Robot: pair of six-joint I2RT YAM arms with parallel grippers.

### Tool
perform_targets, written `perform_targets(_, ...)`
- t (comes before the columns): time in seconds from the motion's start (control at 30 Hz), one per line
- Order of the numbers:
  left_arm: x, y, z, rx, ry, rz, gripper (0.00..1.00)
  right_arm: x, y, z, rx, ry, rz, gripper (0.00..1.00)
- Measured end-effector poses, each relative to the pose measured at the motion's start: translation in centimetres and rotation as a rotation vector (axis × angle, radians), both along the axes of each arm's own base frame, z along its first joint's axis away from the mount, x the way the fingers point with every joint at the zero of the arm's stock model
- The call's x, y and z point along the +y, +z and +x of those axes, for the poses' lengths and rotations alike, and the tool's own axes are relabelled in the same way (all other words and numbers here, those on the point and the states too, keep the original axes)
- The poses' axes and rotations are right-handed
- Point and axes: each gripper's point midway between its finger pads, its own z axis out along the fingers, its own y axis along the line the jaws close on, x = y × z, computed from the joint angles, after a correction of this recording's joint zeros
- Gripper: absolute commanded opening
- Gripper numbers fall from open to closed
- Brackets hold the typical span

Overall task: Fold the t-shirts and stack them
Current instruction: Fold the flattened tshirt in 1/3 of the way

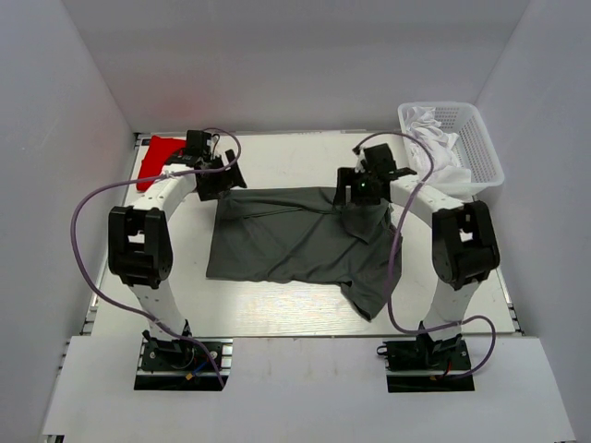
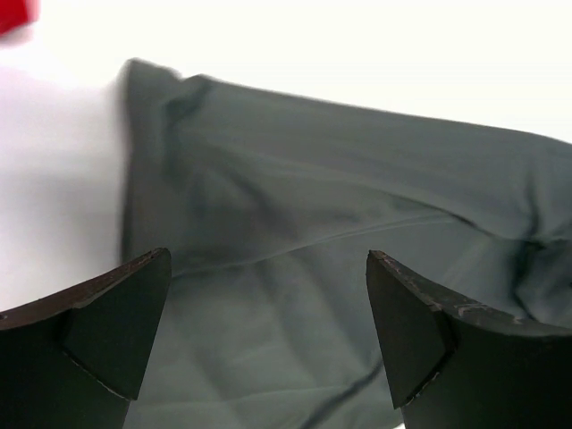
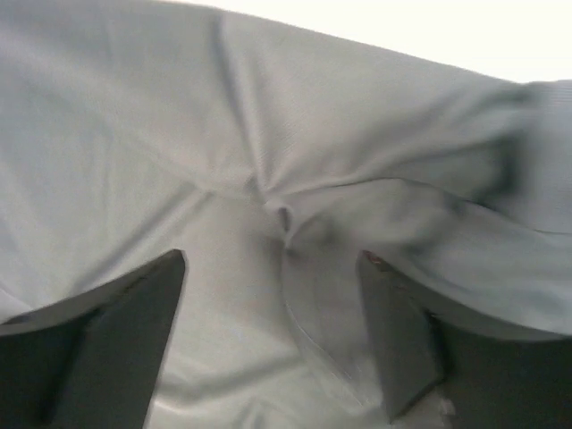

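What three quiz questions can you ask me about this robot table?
1. Which t-shirt lies spread between the arms? A red, B dark grey, C blue.
2. True or false: the left jaws are shut on cloth.
3. What colour is the cloth in the basket?
Key: 1 B, the dark grey t-shirt. 2 False, they stand open. 3 White.

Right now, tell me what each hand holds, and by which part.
Nothing is held. The left hand and the right hand both stand open above the dark grey t-shirt, jaws apart, no cloth pinched.
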Motion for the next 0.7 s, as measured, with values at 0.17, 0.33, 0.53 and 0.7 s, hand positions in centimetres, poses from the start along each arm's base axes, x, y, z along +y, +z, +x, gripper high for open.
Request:
perform_targets(0.17, -2.5, -1.4, 1.7, -0.023, -0.058, -0.103, 1.00, -4.5, 4.1, 2.8, -0.076, -0.216, -0.011, 0.90)
perform_targets(0.33, -4.6, -6.1, 1.8, 0.057, -0.096, -0.153, 1.00, -9.6, 3.5, 4.0, -0.052, -0.376, -0.065, 0.90)
perform_targets(0.53, -4.9, -6.0, 2.6, 0.039, -0.089, -0.161, 1.00, -11.9, 1.4, 5.3, -0.014, -0.419, -0.090, 0.83)
perform_targets(0.7, -4.8, -6.3, 2.6, 0.042, -0.082, -0.162, 1.00, -11.5, -0.1, 6.6, 0.012, -0.378, -0.064, 0.66)
